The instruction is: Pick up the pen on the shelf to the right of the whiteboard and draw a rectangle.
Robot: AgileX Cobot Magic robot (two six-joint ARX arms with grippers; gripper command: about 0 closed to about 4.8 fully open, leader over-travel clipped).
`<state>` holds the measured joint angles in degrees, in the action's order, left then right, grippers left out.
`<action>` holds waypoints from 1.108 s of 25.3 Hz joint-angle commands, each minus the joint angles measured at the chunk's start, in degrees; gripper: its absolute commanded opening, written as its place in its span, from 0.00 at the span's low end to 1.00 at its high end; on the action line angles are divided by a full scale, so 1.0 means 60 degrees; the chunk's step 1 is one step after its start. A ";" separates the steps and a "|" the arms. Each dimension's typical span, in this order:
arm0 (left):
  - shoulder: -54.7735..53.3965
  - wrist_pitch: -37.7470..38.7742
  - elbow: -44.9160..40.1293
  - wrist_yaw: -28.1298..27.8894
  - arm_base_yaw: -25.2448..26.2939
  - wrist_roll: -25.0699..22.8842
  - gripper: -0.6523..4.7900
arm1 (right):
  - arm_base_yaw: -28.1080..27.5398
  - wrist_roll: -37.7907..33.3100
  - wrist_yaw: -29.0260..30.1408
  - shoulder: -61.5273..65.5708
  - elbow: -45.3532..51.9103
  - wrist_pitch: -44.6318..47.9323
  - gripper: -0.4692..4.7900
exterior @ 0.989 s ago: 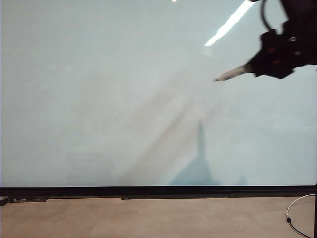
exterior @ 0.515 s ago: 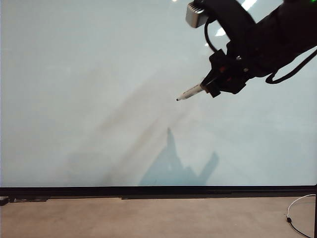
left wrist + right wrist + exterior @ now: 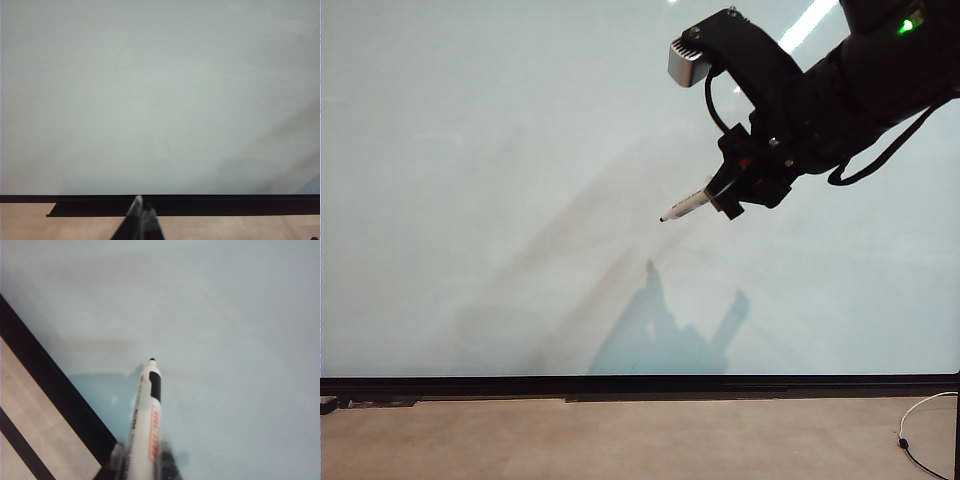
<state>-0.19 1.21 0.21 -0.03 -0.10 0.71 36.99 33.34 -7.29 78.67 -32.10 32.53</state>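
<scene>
Right gripper (image 3: 728, 192) sits upper right of the exterior view, in front of the whiteboard (image 3: 500, 180), jaws clamped on the pen (image 3: 686, 205).

Pen's long axis slants down and to the left from the jaws, tip leading, pointed at the board. Tip looks close to the glossy surface, but whether it touches cannot be told; the shadow of arm and pen falls lower on the board, apart from the tip. My reading: the next move is a short push along the pen's own axis to land the tip.

Right wrist view: pen (image 3: 146, 430) is a slim white barrel with dark and orange print, black tip, uncapped; board (image 3: 225, 315) fills the background.

Board is bare; no rectangle line visible in any view.

Left gripper (image 3: 141, 220) hangs low near the board's black bottom edge, fingers together, empty, well apart from the pen. Right arm is the only one placed to draw.
</scene>
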 commanded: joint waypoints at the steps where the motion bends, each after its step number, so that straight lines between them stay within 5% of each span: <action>1: 0.0000 -0.0069 0.0025 0.0036 -0.0004 -0.0044 0.11 | 0.0007 0.0029 0.0058 0.0102 -0.0058 0.0412 0.08; 28: 0.0000 -0.0069 0.0029 0.0040 -0.0004 -0.0044 0.11 | -0.0397 -0.0018 0.0200 0.0787 -0.0474 0.0845 0.08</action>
<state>-0.14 1.21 0.21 -0.01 -0.10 0.69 34.52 33.47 -6.24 83.57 -34.68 36.38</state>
